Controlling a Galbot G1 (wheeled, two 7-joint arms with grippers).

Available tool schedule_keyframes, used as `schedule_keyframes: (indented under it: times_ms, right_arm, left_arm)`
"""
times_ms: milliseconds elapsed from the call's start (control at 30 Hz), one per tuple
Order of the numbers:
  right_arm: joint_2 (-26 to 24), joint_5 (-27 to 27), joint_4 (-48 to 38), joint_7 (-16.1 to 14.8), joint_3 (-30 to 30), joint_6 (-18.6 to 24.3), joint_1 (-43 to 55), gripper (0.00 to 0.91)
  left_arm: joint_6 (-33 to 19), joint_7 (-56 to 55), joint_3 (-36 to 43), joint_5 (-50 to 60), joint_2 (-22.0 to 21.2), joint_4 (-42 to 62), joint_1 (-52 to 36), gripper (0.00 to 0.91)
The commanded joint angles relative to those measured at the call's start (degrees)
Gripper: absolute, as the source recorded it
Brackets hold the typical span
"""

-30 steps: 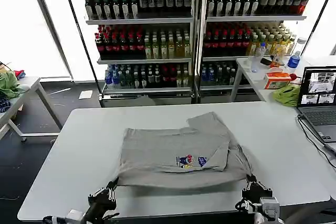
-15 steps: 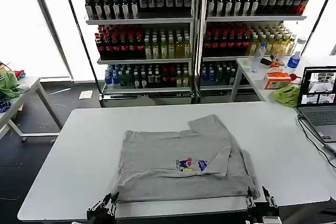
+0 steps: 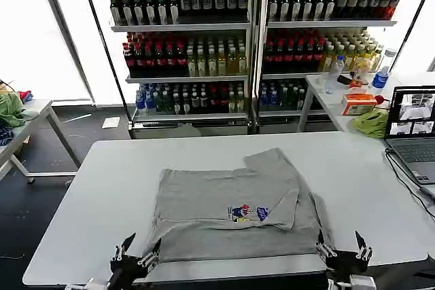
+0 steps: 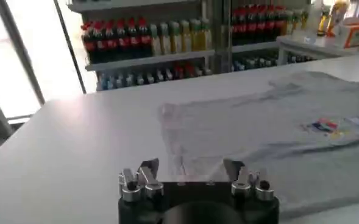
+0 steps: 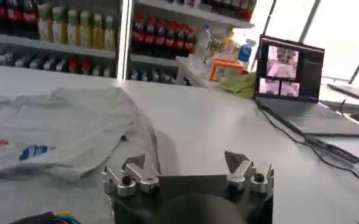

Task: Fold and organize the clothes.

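Observation:
A light grey short-sleeved shirt (image 3: 228, 208) lies partly folded on the white table (image 3: 102, 188), its small multicoloured chest print (image 3: 246, 213) facing up. My left gripper (image 3: 136, 254) hovers open at the table's front edge, just off the shirt's front left corner. My right gripper (image 3: 342, 247) is open at the front right corner, holding nothing. The left wrist view has the shirt (image 4: 270, 131) beyond the open left gripper (image 4: 191, 172). From the right wrist, the shirt (image 5: 57, 131) lies beside the open right gripper (image 5: 185, 164).
A laptop (image 3: 413, 130) with a cable sits on the table's right edge. A side table at the right holds a green cloth heap (image 3: 372, 123), bottles and an orange box (image 3: 358, 103). Drink shelves (image 3: 251, 39) stand behind. Another table (image 3: 20, 120) is at far left.
Both grippers let go of the shirt's front edge and opened. The lifted front hem dropped flat onto the table.

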Motion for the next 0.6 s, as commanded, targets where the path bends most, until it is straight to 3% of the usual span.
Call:
schedule_keyframes:
  times_ms: [33,233,467,600]
  right_arm:
    - [0.13,1.29,-4.42,-6.77,0.58,0.03,13.23,0.907]
    - [-0.78,5.69,-12.06,-9.37,-1.61,-3.49,28.06,0.907]
    - [-0.76,9.5,-25.37,-8.63,-8.12,-6.92,48.8,0.907]
    - [1.06,12.11,-32.8,-8.73,-12.38,-8.59,55.41,0.907]
  left_arm:
    - [0.16,1.37,-1.26,-5.25,3.89,0.4,-9.73,0.907]
    - [-0.1,2.64,-0.26,-9.46,7.46,7.44,-21.81,0.907]
    - [1.86,4.91,5.81,-13.34,10.7,18.69,-39.2,0.907]
    - [3.46,5.47,10.67,-18.56,11.31,24.85,-48.61,0.907]
